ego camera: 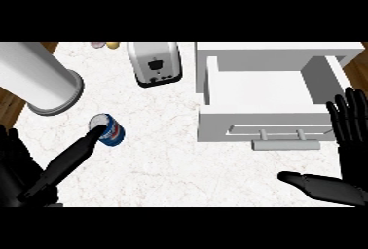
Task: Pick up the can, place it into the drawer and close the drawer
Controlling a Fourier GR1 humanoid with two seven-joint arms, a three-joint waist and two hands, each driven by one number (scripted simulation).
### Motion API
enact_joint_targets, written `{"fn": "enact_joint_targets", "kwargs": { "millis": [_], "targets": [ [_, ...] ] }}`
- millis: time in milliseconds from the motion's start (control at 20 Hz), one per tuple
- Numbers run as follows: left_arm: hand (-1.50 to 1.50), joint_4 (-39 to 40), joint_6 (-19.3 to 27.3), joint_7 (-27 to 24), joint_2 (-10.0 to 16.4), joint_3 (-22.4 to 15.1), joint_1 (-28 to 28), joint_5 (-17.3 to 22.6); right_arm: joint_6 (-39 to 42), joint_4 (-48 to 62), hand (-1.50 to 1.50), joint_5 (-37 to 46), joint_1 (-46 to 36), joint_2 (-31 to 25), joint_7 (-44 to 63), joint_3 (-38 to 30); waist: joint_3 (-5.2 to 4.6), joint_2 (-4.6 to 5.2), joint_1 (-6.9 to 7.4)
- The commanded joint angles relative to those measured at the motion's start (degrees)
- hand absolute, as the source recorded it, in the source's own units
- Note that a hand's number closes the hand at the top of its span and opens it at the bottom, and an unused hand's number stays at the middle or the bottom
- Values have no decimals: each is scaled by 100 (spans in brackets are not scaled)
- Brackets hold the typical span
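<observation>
Pick-up step. Left hand point(68, 158): fingers straight, tip touching can point(110, 130) near left edge of counter point(179, 163), nothing held. Next: curl round can.

One cam only, head view: set above the near edge of the white marbled desk point(187, 165), facing steeply down & fwd. Close in, so the desk fills most of the frame, w/ a brown wood strip point(9, 114) at far left. Black left hand point(22, 170) & black right hand point(354, 165) enter from the left & right edges respectively. Open white drawer point(259, 97) sits upper right.
</observation>
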Motion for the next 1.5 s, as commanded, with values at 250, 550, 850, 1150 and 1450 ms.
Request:
{"fn": "enact_joint_targets", "kwargs": {
  "millis": [250, 550, 850, 1150, 1450],
  "targets": [
    [-150, 384, 412, 2085, -9, -464, -1004, -1844, 60, -302, -150, 38, 261, 29, 121, -78, -8, -11, -1],
    [-150, 1235, 870, 1585, -9, -459, -1107, -1077, 267, 155, -150, 110, 518, 176, -468, -52, -11, -5, -2],
    [-150, 2616, 1848, 1052, -9, -668, -1497, -609, 222, -472, -150, 62, 531, 139, -64, -123, -13, -2, -34],
    [-150, 2806, 1950, -361, 3, -501, -914, 670, 228, -810, -150, -145, 308, 0, 358, -403, -16, -5, 0],
    [-150, 3629, 2435, -1530, -8, -528, -1085, 1925, 517, -345, -150, -513, 232, -220, 163, -925, -18, 3, -9]
  ]
}}
